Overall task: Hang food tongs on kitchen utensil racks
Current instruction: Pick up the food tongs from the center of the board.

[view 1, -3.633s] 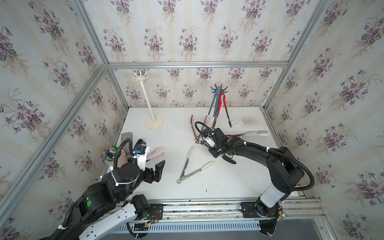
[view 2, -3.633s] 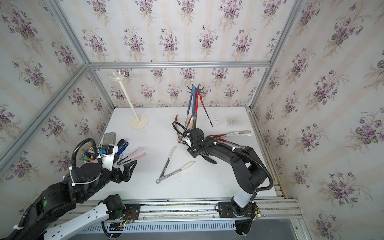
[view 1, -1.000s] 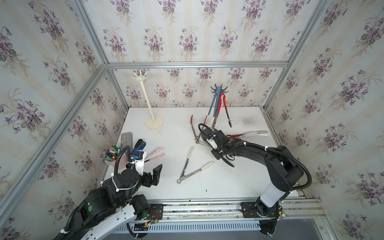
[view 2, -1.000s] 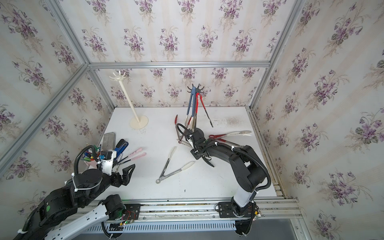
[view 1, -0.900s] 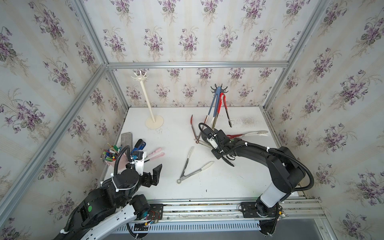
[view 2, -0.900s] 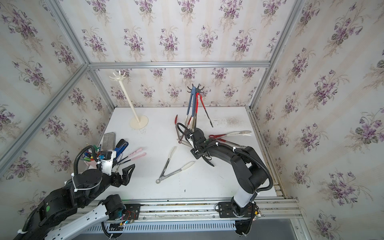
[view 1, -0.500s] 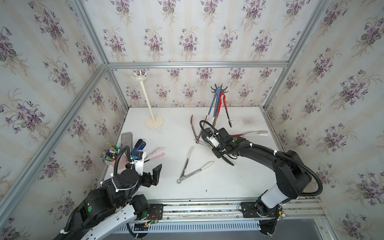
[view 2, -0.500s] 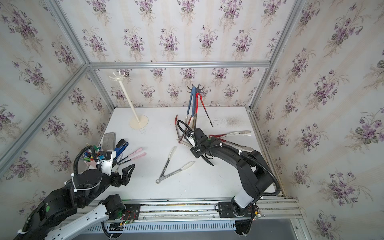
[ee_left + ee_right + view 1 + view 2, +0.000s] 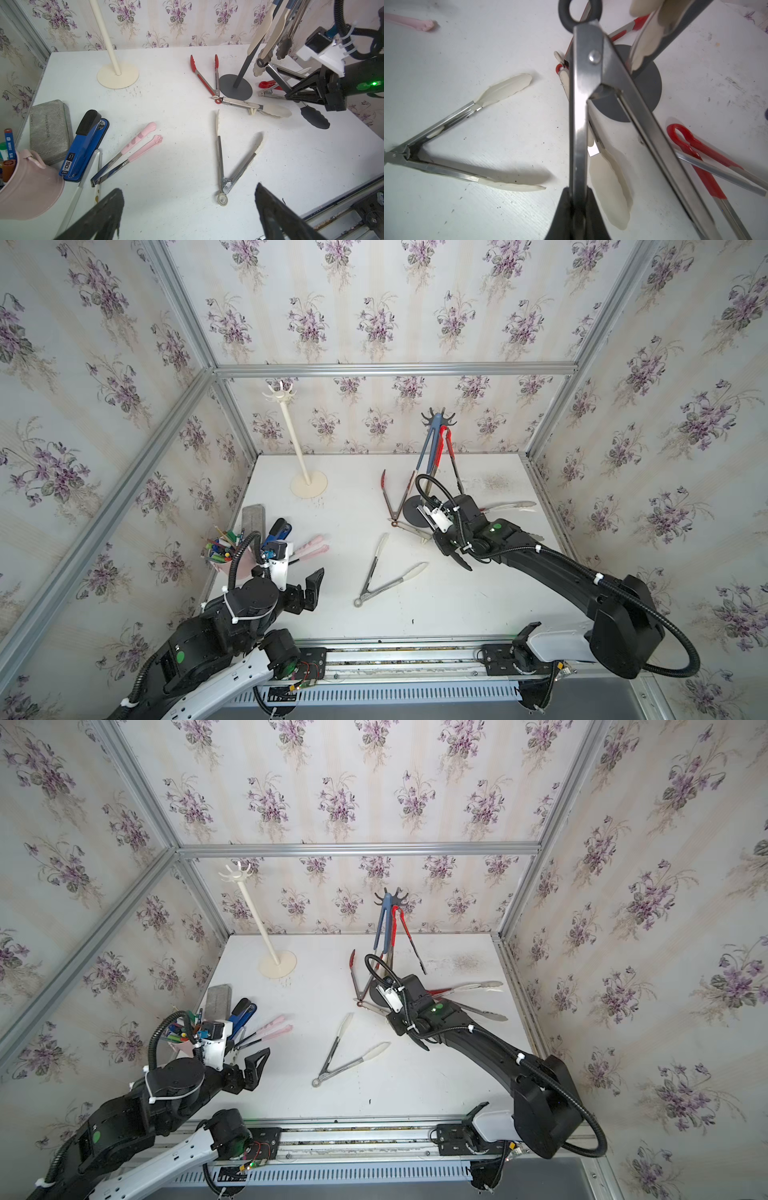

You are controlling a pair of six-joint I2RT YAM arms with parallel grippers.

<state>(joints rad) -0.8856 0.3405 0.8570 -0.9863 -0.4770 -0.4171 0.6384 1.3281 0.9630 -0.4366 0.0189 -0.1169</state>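
Leftmost, the left gripper (image 9: 188,193) is hovering with its jaws spread wide above the table (image 9: 457,605), while the cream-white rack (image 9: 296,443) is standing at the back. Further right, white-tipped tongs (image 9: 220,158) are lying splayed on the table, and the dark grey rack (image 9: 439,419) is carrying blue tongs (image 9: 428,443) and red tongs (image 9: 444,435) on its hooks, while the right gripper (image 9: 578,199) is clamping an arm of black-tipped tongs (image 9: 313,117) beside that rack's base.

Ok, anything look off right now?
Yes: the right gripper pinches only one arm of the black-tipped tongs, so they splay open; closed cream-tipped tongs crowd the dark rack's base, while the cream rack holds nothing.
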